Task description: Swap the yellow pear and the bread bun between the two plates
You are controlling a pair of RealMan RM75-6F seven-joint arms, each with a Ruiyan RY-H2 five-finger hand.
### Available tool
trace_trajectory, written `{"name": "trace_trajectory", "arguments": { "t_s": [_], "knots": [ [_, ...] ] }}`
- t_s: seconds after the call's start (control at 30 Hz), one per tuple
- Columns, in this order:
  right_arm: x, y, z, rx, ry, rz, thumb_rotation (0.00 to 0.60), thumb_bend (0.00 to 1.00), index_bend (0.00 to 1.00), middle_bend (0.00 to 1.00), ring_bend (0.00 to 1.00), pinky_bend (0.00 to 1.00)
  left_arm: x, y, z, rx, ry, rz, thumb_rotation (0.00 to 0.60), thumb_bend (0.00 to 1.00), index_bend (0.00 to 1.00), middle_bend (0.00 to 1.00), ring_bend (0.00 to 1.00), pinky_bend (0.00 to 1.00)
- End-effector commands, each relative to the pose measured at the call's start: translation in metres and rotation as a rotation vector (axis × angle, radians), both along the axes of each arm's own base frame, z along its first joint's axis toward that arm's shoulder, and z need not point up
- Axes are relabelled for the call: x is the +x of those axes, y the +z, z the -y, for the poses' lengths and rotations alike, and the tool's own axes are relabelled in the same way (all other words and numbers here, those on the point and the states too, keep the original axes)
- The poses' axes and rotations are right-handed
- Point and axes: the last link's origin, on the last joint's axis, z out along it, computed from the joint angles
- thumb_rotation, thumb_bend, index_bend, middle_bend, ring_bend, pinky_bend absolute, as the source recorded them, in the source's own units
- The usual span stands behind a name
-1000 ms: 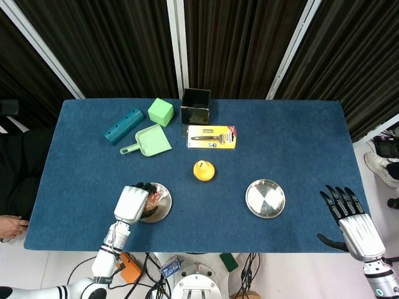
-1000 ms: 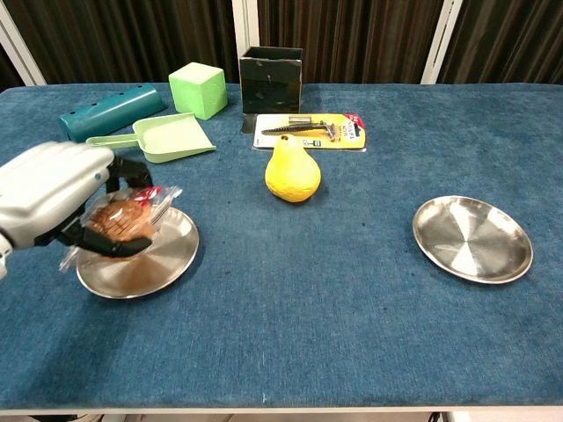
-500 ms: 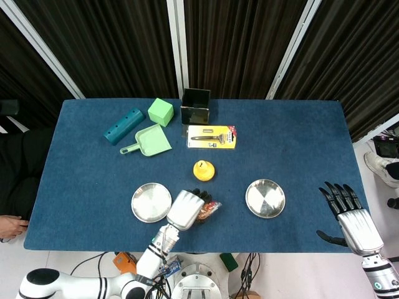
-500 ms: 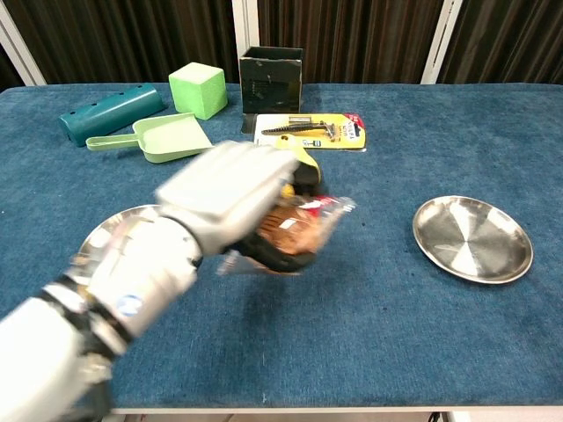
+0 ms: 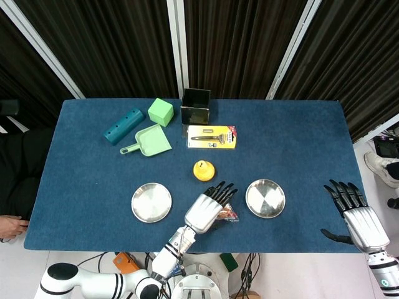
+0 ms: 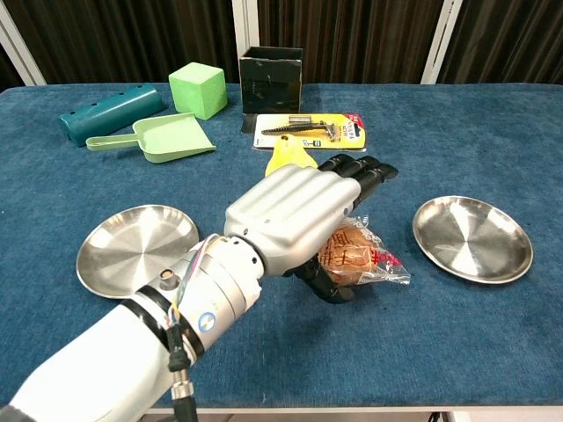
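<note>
We are hovering our left hand (image 6: pixel 303 215) over the wrapped bun (image 6: pixel 352 252), fingers stretched toward the right plate (image 6: pixel 472 237); whether the thumb underneath is gripping it, we cannot tell. The pear (image 5: pixel 203 170) is sitting on the bench (image 5: pixel 299 143), off both plates. Our right hand (image 5: pixel 355 215) is waiting spread, holding nothing.

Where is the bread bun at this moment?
In the chest view the wrapped bread bun lies on the blue table between the two plates, nearer the right plate, under the left hand.
</note>
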Motion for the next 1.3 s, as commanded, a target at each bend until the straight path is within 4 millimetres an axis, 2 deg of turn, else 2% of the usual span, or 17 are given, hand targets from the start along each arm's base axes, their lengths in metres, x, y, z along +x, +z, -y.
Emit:
{"name": "trace_trajectory", "arguments": {
  "t_s": [0.03,0.13,0.2,0.3,0.4,0.57,0.7,0.83,1.13,1.23,1.3],
  "knots": [
    [0.0,0.0,0.0,0.001,-0.002,0.0,0.517,0.26,0.0,0.0,0.0,0.0,0.008,0.019,0.009,-0.078,0.009,0.072,0.6,0.0,0.03,0.01,0.0,0.22],
    [0.0,-0.001,-0.001,0.003,-0.003,-0.001,0.518,0.26,0.0,0.0,0.0,0.0,0.021,0.043,0.001,-0.039,-0.008,0.136,0.6,0.0,0.03,0.01,0.0,0.22],
    [0.0,-0.001,-0.002,0.002,-0.003,-0.002,0.518,0.26,0.0,0.0,0.0,0.0,0.028,0.06,-0.017,0.034,-0.002,0.182,0.6,0.0,0.03,0.01,0.0,0.22],
    [0.0,-0.001,-0.003,0.002,-0.003,-0.003,0.517,0.26,0.0,0.0,0.0,0.0,0.026,0.071,-0.047,0.134,0.038,0.196,0.6,0.03,0.03,0.01,0.0,0.22],
    [0.001,-0.002,-0.002,0.003,-0.004,-0.005,0.517,0.26,0.0,0.0,0.0,0.0,0.016,0.065,-0.067,0.16,0.089,0.166,0.6,0.04,0.03,0.01,0.0,0.2],
    [0.002,-0.005,0.0,0.022,-0.005,-0.012,0.517,0.26,0.0,0.0,0.0,0.0,-0.014,0.04,-0.099,0.176,0.198,0.064,0.6,0.04,0.03,0.01,0.0,0.07],
    [0.001,-0.005,0.0,0.025,-0.005,-0.01,0.518,0.26,0.0,0.0,0.0,0.0,-0.027,0.023,-0.113,0.156,0.262,0.046,0.6,0.04,0.03,0.01,0.0,0.07],
    [0.0,-0.002,0.002,0.022,-0.007,-0.003,0.518,0.26,0.0,0.0,0.0,0.0,-0.033,0.014,-0.12,0.136,0.308,0.037,0.6,0.05,0.03,0.01,0.0,0.07],
    [-0.001,0.0,0.003,0.017,-0.011,0.004,0.518,0.26,0.0,0.0,0.0,0.0,-0.025,0.008,-0.112,0.057,0.356,0.066,0.6,0.05,0.05,0.03,0.0,0.08],
    [0.0,0.0,0.002,0.016,-0.006,0.007,0.518,0.26,0.0,0.0,0.0,0.0,-0.024,0.007,-0.113,0.072,0.365,0.067,0.6,0.06,0.12,0.08,0.04,0.14],
    [0.0,0.001,0.002,0.015,-0.007,0.01,0.516,0.26,0.0,0.0,0.0,0.0,-0.024,0.005,-0.114,0.083,0.385,0.074,0.6,0.07,0.19,0.14,0.09,0.18]
  ]
}}
